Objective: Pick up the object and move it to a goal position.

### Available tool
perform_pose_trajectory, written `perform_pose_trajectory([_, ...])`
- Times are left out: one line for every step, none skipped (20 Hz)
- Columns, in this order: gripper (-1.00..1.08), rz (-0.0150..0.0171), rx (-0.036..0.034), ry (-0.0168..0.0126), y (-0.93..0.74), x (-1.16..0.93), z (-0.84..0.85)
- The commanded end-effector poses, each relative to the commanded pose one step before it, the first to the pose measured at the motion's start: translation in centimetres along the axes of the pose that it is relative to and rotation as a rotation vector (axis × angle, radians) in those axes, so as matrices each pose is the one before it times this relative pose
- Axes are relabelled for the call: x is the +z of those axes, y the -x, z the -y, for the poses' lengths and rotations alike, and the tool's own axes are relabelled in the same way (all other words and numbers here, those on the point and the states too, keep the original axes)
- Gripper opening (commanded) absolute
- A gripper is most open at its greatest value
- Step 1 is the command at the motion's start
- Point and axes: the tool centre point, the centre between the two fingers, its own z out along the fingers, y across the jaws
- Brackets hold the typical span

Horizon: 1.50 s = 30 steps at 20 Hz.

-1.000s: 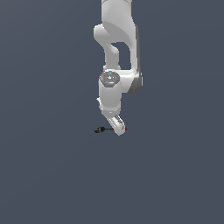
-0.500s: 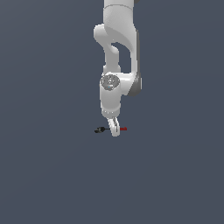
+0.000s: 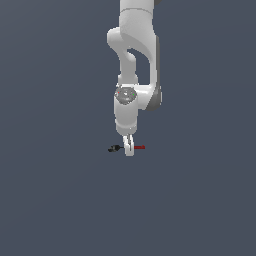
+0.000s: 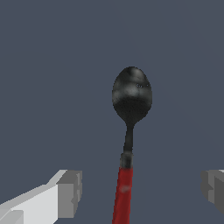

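Note:
The object (image 3: 125, 148) is a tiny spoon lying flat on the grey floor, its black head toward the exterior view's left and its red handle toward the right. My gripper (image 3: 129, 150) hangs straight down over its middle, hiding part of the shaft. In the wrist view the object (image 4: 130, 131) shows its black head, dark shaft and red handle between my two grey fingertips (image 4: 70, 193), which stand wide apart on either side of the handle without touching it. The gripper (image 4: 142, 190) is open.
A plain dark grey floor (image 3: 60, 200) surrounds the spoon on all sides. The white arm (image 3: 134, 60) rises straight up above the spoon. No goal marker shows.
The wrist has swung from tilted to straight down over the spoon and lowered, so the fingers now straddle the shaft. The spoon has not moved.

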Motion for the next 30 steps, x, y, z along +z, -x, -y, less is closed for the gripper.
perform_pose_trajectory([1.0,-0.00032,0.00795,-0.00016,-0.009,0.043,-0.025])
perform_pose_trajectory([1.0,0.0002,-0.00478,0.00019,0.005,-0.022,0.011])
perform_pose_trajectory([1.0,0.0,0.0,0.0,0.002,0.033,-0.001])
perform_pose_trajectory([1.0,0.0,0.0,0.0,0.007,0.099,-0.002])
perform_pose_trajectory([1.0,0.0,0.0,0.0,0.011,0.164,-0.004])
perform_pose_trajectory([1.0,0.00004,0.00069,0.00001,-0.024,0.23,-0.013])
perform_pose_trajectory([1.0,0.0,0.0,0.0,0.02,0.294,-0.008])
perform_pose_trajectory([1.0,0.00003,0.00069,0.00002,-0.015,0.359,-0.017])
perform_pose_trajectory([1.0,0.00001,0.00049,0.00001,0.001,0.421,-0.017])
perform_pose_trajectory([1.0,0.00001,0.00069,0.00002,-0.006,0.482,-0.021])
perform_pose_trajectory([1.0,0.00001,0.00049,0.00001,0.008,0.54,-0.019])
perform_pose_trajectory([1.0,0.0,0.00069,0.00001,-0.005,0.533,-0.016])
perform_pose_trajectory([1.0,0.0,0.00049,-0.00001,0.0,0.462,-0.008])
perform_pose_trajectory([1.0,0.0,0.0,0.0,0.021,0.394,0.004])
perform_pose_trajectory([1.0,-0.00001,0.00069,-0.00005,-0.024,0.324,0.004])
perform_pose_trajectory([1.0,0.0,0.0,0.0,0.009,0.262,0.016])
perform_pose_trajectory([1.0,0.0,0.0,0.0,0.005,0.2,0.018])
perform_pose_trajectory([1.0,0.0,0.0,0.0,0.002,0.14,0.017])
perform_pose_trajectory([1.0,0.0,0.0,0.0,0.0,0.082,0.012])
perform_pose_trajectory([1.0,0.0,0.0,0.0,0.0,0.027,0.004])
perform_pose_trajectory([-1.0,0.0,0.0,0.0,0.0,0.0,0.0])
perform_pose_trajectory([-1.0,0.0,0.0,0.0,0.0,0.0,0.0])
perform_pose_trajectory([-1.0,0.0,0.0,0.0,0.0,0.0,0.0])
perform_pose_trajectory([-1.0,0.0,0.0,0.0,0.0,0.0,0.0])
perform_pose_trajectory([-1.0,0.0,0.0,0.0,0.0,0.0,0.0])
perform_pose_trajectory([-1.0,0.0,0.0,0.0,0.0,0.0,0.0])
perform_pose_trajectory([-1.0,0.0,0.0,0.0,0.0,0.0,0.0])
perform_pose_trajectory([-1.0,0.0,0.0,0.0,0.0,0.0,0.0])
perform_pose_trajectory([-1.0,0.0,0.0,0.0,0.0,0.0,0.0])
perform_pose_trajectory([-1.0,0.0,0.0,0.0,0.0,0.0,0.0])
